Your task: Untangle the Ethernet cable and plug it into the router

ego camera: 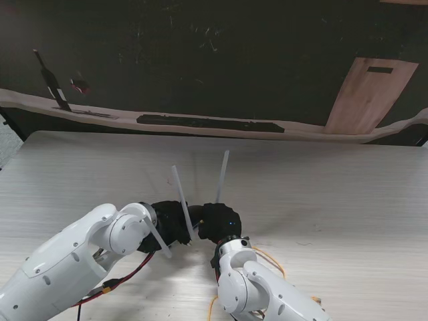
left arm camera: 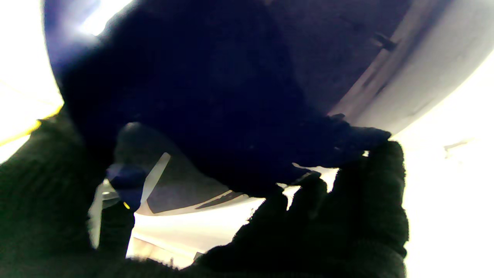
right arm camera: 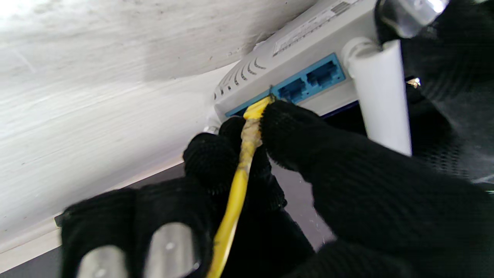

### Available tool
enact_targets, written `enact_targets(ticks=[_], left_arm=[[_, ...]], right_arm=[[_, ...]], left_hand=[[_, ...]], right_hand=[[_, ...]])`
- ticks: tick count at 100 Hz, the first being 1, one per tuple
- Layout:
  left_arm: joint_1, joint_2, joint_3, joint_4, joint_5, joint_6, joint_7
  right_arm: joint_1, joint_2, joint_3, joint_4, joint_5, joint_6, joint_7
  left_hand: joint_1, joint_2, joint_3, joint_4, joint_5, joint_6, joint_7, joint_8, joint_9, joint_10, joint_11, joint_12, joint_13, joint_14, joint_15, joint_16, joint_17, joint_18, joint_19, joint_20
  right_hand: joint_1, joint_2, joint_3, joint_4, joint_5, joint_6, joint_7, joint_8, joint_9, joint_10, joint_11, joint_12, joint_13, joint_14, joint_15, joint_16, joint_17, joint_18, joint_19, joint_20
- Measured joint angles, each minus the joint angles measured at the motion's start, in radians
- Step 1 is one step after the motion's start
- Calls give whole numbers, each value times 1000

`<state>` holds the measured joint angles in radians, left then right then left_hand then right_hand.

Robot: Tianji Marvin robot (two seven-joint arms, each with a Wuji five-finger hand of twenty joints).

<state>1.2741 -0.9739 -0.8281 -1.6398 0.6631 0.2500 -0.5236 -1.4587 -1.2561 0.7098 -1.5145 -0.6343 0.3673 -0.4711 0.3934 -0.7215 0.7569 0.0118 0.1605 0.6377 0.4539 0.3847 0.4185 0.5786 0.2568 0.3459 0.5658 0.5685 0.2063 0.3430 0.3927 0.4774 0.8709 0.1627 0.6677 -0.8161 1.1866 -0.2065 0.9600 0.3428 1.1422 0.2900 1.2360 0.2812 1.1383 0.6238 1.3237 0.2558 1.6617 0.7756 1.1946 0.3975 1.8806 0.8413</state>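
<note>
The white router [right arm camera: 293, 50] lies mid-table, mostly hidden under both black-gloved hands in the stand view, where only its white antennas [ego camera: 221, 175] stick up. My right hand [ego camera: 221, 224] pinches the yellow Ethernet cable [right arm camera: 247, 135] between thumb and fingertips [right arm camera: 293, 131]. The cable's plug end sits at the blue port row [right arm camera: 308, 81], at the leftmost visible opening. My left hand [ego camera: 172, 224] grips the router's body beside one antenna [right arm camera: 380, 96]; its fingers [left arm camera: 347, 200] curl on the router's edge. Slack yellow cable [ego camera: 271, 261] trails beside my right forearm.
The pale wood-grain table [ego camera: 334, 194] extends to all sides. A long black strip [ego camera: 210, 123] lies beyond the far edge, a wooden board [ego camera: 371, 93] leans at the back right, and a dark bottle [ego camera: 52, 83] stands at the back left. Red wiring [ego camera: 127, 274] hangs under my left forearm.
</note>
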Motion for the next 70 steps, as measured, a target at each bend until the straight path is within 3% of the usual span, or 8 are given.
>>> enact_targets(ticks=[57, 70], left_arm=[[0, -1, 1, -1, 0, 10, 1], [0, -1, 1, -1, 1, 11, 0]], right_arm=[[-11, 3, 16, -7, 7, -27, 2], [-11, 6, 17, -7, 2, -38, 2]], left_hand=[[0, -9, 0, 0, 0, 0, 0, 7, 0, 0, 0, 0, 0, 0, 0, 0, 0, 0, 0, 0], [0, -9, 0, 0, 0, 0, 0, 7, 0, 0, 0, 0, 0, 0, 0, 0, 0, 0, 0, 0]], right_hand=[[-100, 28, 14, 18, 14, -5, -27, 26, 0, -1, 2, 0, 0, 0, 1, 0, 0, 0, 0, 0], [-72, -58, 54, 17, 14, -5, -23, 7, 0, -1, 2, -1, 0, 0, 1, -3, 0, 0, 0, 0]])
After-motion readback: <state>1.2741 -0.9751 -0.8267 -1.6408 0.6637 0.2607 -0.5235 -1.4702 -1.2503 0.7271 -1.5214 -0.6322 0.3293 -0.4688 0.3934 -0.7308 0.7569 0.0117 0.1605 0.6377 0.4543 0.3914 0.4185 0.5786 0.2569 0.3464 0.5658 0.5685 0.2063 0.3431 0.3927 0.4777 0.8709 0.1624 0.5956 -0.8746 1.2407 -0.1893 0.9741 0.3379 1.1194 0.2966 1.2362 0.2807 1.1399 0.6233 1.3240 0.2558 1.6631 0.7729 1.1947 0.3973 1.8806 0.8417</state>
